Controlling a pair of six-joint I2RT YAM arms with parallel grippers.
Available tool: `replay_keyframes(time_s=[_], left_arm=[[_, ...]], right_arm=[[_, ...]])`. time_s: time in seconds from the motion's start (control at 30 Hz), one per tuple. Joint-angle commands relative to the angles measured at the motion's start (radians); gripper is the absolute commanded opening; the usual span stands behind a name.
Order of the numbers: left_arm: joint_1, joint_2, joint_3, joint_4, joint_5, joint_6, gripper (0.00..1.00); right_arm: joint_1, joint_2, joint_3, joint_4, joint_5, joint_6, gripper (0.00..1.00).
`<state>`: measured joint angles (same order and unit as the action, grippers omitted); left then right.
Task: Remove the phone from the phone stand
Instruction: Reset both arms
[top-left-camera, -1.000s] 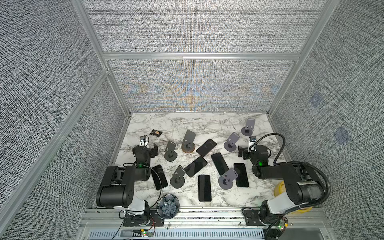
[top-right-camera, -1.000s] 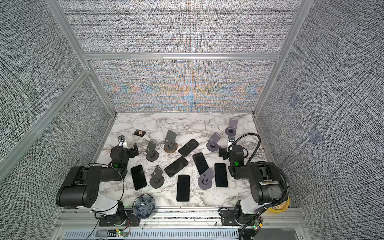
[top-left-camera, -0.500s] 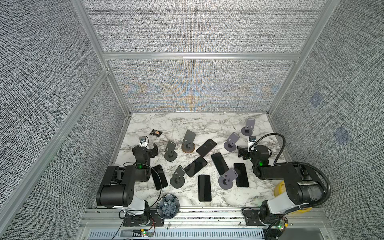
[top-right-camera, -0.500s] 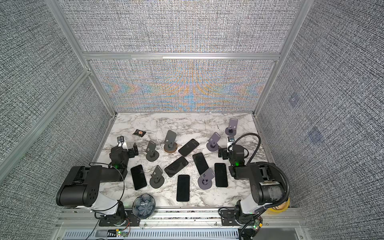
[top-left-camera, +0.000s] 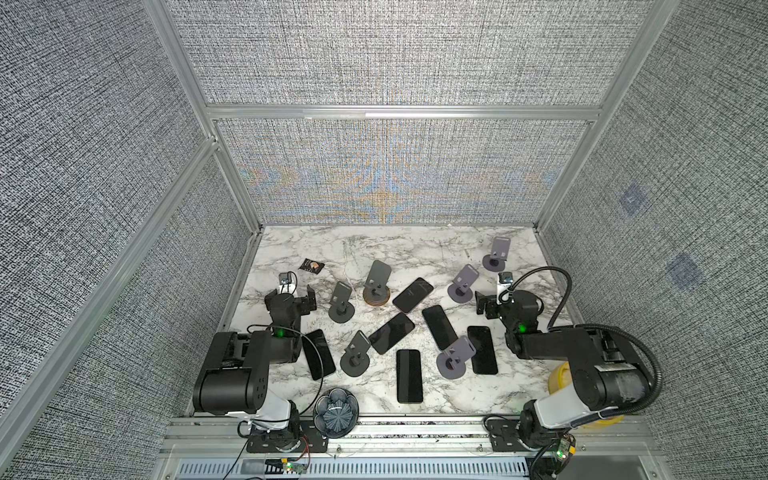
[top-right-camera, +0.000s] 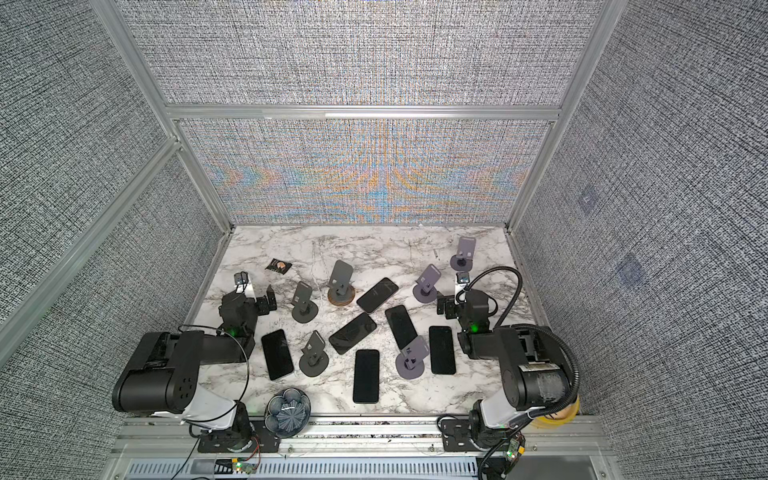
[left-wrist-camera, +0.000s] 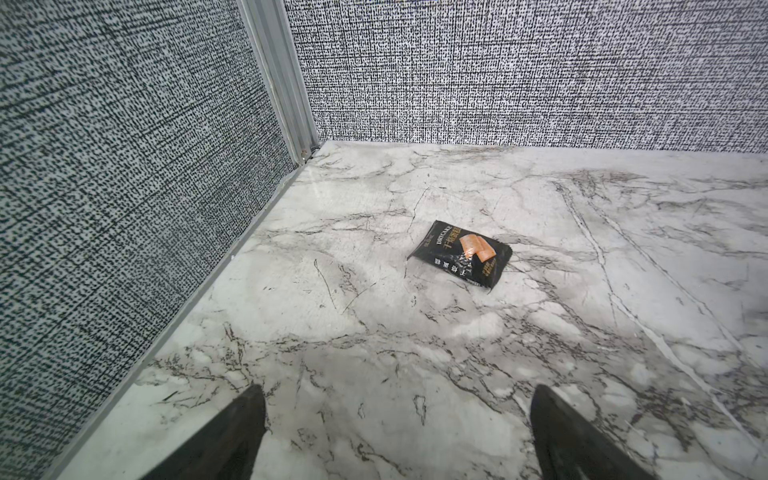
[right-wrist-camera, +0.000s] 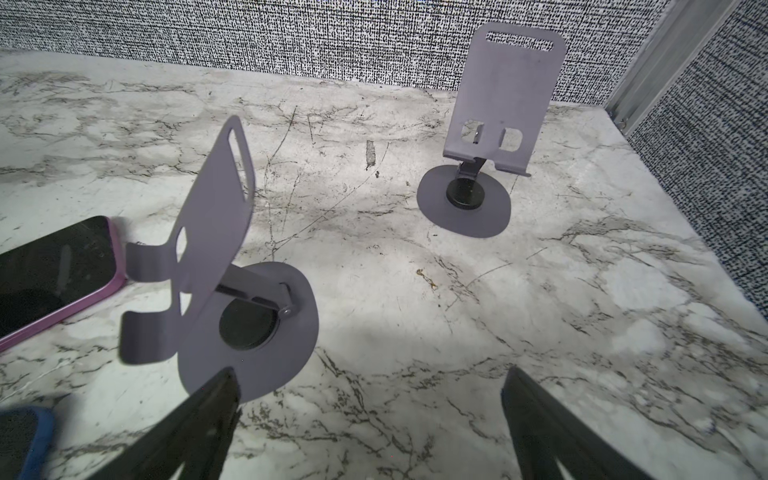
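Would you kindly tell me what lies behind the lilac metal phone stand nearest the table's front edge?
A dark-screened phone lies flat on the marble table behind the lilac stand; its tilted plate hides the phone's near end, so contact is unclear.

Six dark phones (top-left-camera: 409, 375) lie flat with screens up; the pink-edged phone (top-left-camera: 412, 294) lies just right of the brown-based stand (top-left-camera: 376, 286), the rest nearer to the robot than it. Five grey stands (top-left-camera: 455, 359) stand upright around it, plates tilted and bare.
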<state>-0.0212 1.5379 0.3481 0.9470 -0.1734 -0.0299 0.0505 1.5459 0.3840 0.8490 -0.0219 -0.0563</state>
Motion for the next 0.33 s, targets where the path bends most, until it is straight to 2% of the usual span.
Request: replay_keyframes(time_s=[0.0,0.3], left_arm=[[0.001,0.005,0.008,0.003,0.012,-0.003,0.99],[0.000,-0.004,-0.003,0.018,0.012,-0.002,0.99]], right_arm=[[0.001,-0.002,-0.004,0.035,0.011,0.003,0.99],[0.000,-0.002,-0.002,0.035,0.011,0.003,0.99]])
